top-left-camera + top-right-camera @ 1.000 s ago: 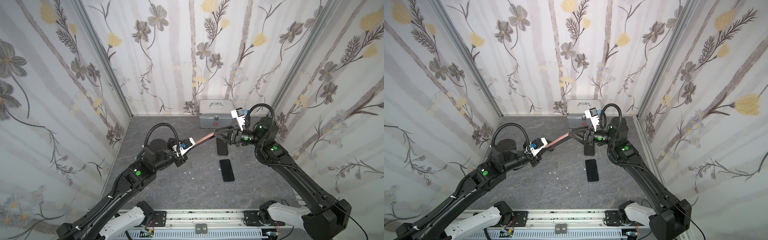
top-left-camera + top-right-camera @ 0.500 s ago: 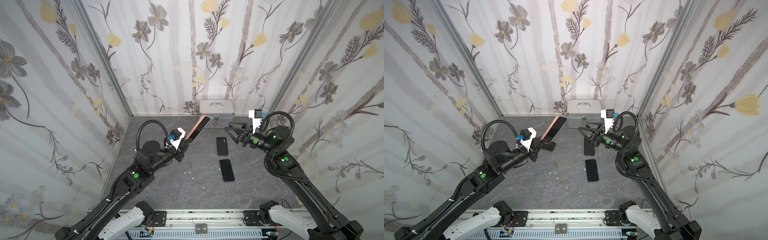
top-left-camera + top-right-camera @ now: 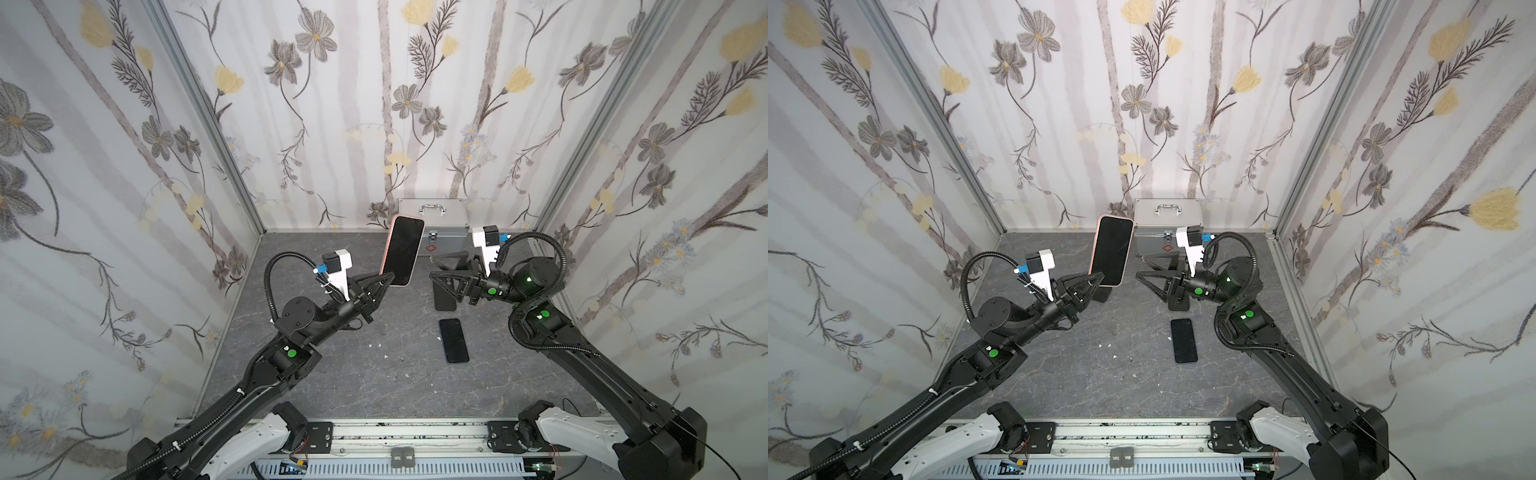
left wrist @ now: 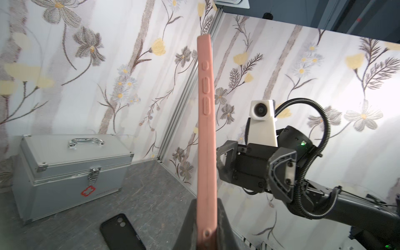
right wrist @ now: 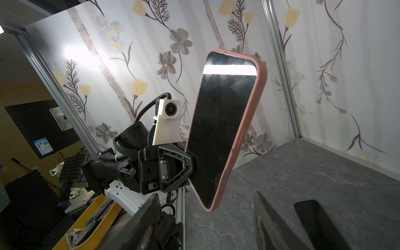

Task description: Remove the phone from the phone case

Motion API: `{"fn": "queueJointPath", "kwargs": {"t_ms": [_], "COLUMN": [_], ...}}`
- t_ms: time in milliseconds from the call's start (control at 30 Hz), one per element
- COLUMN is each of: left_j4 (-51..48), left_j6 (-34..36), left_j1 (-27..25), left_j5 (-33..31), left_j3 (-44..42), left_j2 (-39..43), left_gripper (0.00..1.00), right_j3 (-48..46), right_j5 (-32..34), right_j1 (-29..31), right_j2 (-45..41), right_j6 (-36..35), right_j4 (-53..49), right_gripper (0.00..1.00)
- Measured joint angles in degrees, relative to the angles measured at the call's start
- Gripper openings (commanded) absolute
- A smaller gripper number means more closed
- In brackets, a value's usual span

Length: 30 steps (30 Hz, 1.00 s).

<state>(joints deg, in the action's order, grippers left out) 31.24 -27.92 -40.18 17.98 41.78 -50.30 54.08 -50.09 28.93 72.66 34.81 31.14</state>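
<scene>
Your left claw [image 3: 385,278] was clamped on the lower end of the phone [image 3: 402,249], which stood upright above the worktop [image 3: 374,382], seated in its pink phone case [image 4: 206,129]. Your right claw [image 3: 435,266] hung spread wide and empty just beside it, not touching. A second black phone [image 3: 454,340] lay flat on the worktop.

Aluminium-framed wallpaper panels [image 3: 374,104] enclose this lab robot cell.
</scene>
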Motion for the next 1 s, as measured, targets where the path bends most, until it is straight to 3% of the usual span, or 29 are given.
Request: {"fn": "queueJointPath", "kwargs": {"t_ms": [400,633,1000], "left_j4": [6.2,7.0,9.2], "left_j6": [-4.5,-5.1,-5.3], "left_j1": [-0.1,-0.2,-0.2], "left_j5": [9.7,11.0,12.3], "left_j3": [1.2,1.2,0.7], "left_j2": [-1.4,-1.5,-1.8], "left_gripper": [0.00,0.00,0.00], "right_j3": [3.1,4.9,6.3], "right_j5": [-11.3,-12.2,-12.6], "right_j1": [3.2,4.6,6.3], "right_j2": [3.2,4.7,6.0], "right_j6": [1.6,1.2,0.4], "right_j4": [4.9,4.9,3.0], "right_gripper": [0.51,0.36,0.24]}}
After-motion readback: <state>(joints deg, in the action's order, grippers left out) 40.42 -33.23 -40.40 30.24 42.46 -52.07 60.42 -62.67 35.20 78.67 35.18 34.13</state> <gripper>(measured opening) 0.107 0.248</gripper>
